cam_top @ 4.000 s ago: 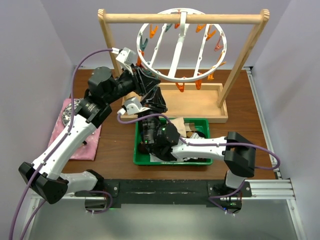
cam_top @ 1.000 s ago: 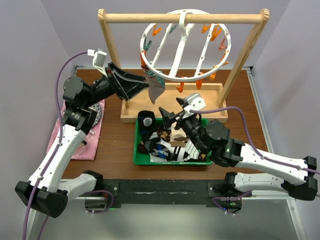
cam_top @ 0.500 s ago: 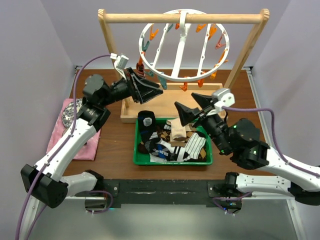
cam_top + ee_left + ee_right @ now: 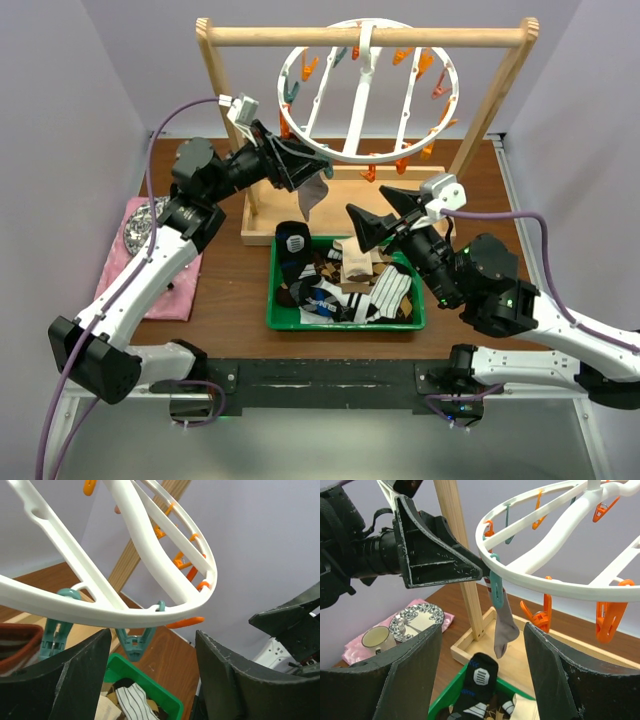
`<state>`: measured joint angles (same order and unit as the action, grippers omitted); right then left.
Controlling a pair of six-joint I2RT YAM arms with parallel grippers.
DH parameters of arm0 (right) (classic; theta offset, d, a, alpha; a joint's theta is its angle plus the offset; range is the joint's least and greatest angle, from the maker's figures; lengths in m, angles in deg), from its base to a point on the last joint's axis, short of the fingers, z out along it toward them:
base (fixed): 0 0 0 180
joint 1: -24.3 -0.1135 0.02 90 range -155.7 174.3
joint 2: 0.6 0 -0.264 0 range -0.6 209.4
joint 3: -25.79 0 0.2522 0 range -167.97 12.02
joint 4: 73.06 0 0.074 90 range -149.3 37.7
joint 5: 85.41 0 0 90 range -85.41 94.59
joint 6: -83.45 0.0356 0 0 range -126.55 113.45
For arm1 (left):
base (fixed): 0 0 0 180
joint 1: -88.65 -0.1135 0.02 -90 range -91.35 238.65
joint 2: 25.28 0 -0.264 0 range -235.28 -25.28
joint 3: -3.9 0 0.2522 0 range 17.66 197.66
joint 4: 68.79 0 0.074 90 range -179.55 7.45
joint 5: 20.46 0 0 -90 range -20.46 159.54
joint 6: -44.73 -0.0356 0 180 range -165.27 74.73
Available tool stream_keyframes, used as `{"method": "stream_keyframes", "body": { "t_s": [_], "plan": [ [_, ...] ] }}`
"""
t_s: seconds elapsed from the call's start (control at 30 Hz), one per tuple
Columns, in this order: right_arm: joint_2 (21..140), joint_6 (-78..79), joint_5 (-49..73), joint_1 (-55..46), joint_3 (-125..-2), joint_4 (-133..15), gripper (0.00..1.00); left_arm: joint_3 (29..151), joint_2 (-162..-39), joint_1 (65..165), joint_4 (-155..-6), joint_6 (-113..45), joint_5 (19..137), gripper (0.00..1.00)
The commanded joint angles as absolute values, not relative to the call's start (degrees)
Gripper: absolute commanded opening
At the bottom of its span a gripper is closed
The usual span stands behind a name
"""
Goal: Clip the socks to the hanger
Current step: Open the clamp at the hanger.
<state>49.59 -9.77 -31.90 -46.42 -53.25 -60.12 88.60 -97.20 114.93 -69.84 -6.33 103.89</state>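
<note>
1. top external view: a large white plastic ring hanger [image 4: 358, 100] with orange and teal pegs hangs by its hook from the round bar of a light wooden frame [image 4: 300, 38], at upper centre of the frame.
2. a grey fabric sock [image 4: 313, 195] hangs from a teal peg [image 4: 496, 587] at the lower left of the ring, over the left part of the frame's base.
3. the other patterned socks [image 4: 350, 285] lie heaped in a green plastic tray [image 4: 340, 326] at centre, below the ring.
4. the left gripper [image 4: 312, 172] sits at the lower left rim of the ring, just beside the hung sock.
5. left wrist view: the left gripper's fingers [image 4: 75, 675] stand apart, released. the ring's rim crosses above the gap, and a second teal peg [image 4: 134, 642] hangs in the gap with neither finger touching it.
6. the right gripper [image 4: 367, 200] is right of centre, above the tray's far edge, pointing up towards the ring. right wrist view: its fingers are spread wide, released, with nothing held between them.
7. a pink cloth [image 4: 178, 290] lies at the left edge, carrying a patterned plate [image 4: 140, 225] and a white cup [image 4: 374, 639].
</note>
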Motion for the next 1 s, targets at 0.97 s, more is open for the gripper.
{"method": "stream_keyframes", "body": {
  "t_s": [0.97],
  "plan": [
    [50.4,-14.0,-34.4,-46.5,-56.4,-63.5,0.69,95.1,-100.9,118.5,-73.6,-15.7,98.0,0.69]
  ]
}}
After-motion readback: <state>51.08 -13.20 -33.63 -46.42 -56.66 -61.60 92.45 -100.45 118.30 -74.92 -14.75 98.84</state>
